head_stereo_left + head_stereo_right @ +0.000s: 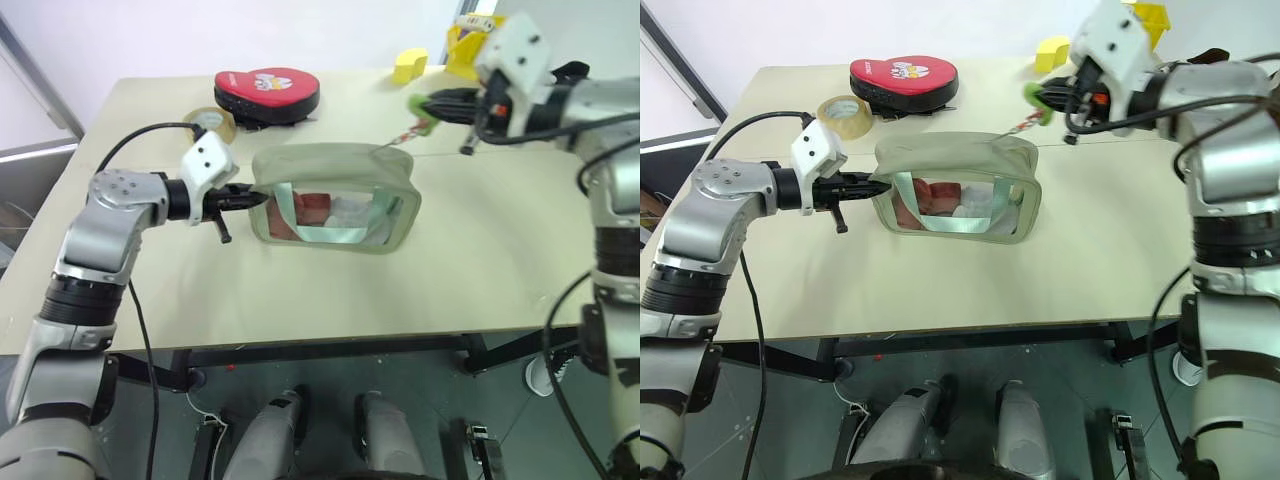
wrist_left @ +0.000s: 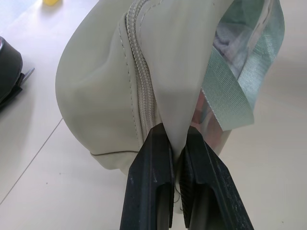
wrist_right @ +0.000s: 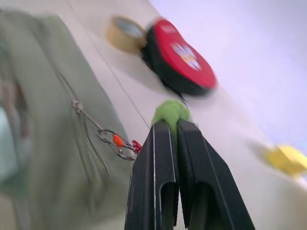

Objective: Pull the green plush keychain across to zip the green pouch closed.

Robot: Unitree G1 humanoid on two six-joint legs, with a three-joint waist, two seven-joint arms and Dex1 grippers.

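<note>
- Left gripper is clamped on the left end of the pouch, which lies mid-table; if that thin pinch of fabric slips, the pouch will drag toward the pull.
- Right gripper is pinched on the keychain, raised off the pouch's far right corner; its thin chain looks taut, and a hard tug might snap it or strip the fuzz free.

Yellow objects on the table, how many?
2. A yellow block sits at the table's far edge, to the right of the red-and-black pad. A yellow bin-like item stands just right of it, partly hidden behind the right hand.
</note>
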